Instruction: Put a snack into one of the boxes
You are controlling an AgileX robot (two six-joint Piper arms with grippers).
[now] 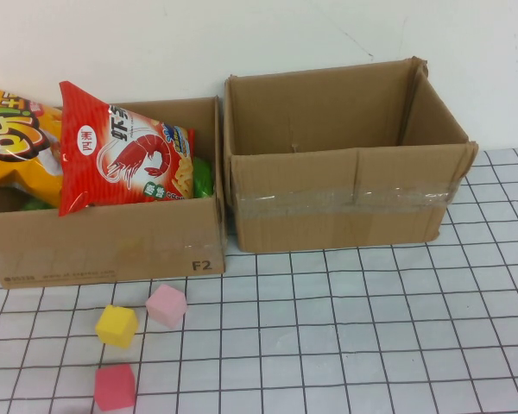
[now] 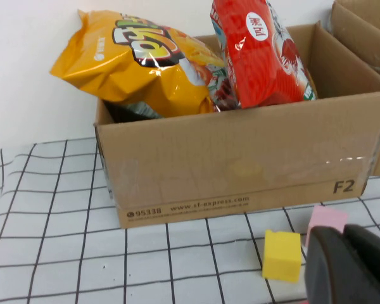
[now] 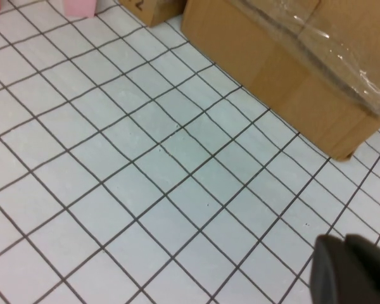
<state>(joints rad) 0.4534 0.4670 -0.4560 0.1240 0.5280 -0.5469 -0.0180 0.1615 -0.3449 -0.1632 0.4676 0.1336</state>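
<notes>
A red shrimp-chip bag [image 1: 125, 155] and an orange snack bag [image 1: 17, 138] stand in the left cardboard box [image 1: 112, 246], with a green pack [image 1: 203, 177] behind them. The right box [image 1: 345, 207] looks empty. Neither gripper shows in the high view. In the left wrist view the left gripper [image 2: 344, 233] is shut and empty, well above the table in front of the left box [image 2: 240, 171], facing the red bag [image 2: 259, 57] and the orange bag [image 2: 139, 63]. The right gripper [image 3: 344, 240] is shut and empty over the tiled table, near the right box [image 3: 291, 76].
A pink cube [image 1: 166, 305], a yellow cube [image 1: 116, 325] and a red cube [image 1: 114, 387] lie on the grid cloth in front of the left box. The yellow cube [image 2: 282, 255] and pink cube [image 2: 325, 220] lie beyond and below the left gripper. A white wall stands behind the boxes.
</notes>
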